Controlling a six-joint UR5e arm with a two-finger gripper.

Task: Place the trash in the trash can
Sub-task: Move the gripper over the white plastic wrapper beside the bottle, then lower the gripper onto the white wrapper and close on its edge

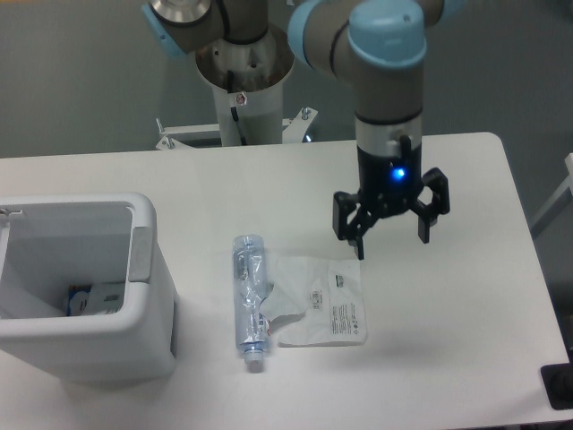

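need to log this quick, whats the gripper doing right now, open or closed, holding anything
Gripper: open, holding nothing, above the table just past the upper right corner of the white wrapper.

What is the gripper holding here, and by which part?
Nothing. The gripper is open and empty above the table, while the wrapper lies flat beside the bottle.

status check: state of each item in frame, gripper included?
gripper: open, empty, raised above the table beyond the wrapper's upper right corner
wrapper: flat on the table, crumpled, not picked up
bottle: crushed, lying on its side against the wrapper's left edge
trash can: upright, open top, a few items already at the bottom
table: holds all of the above
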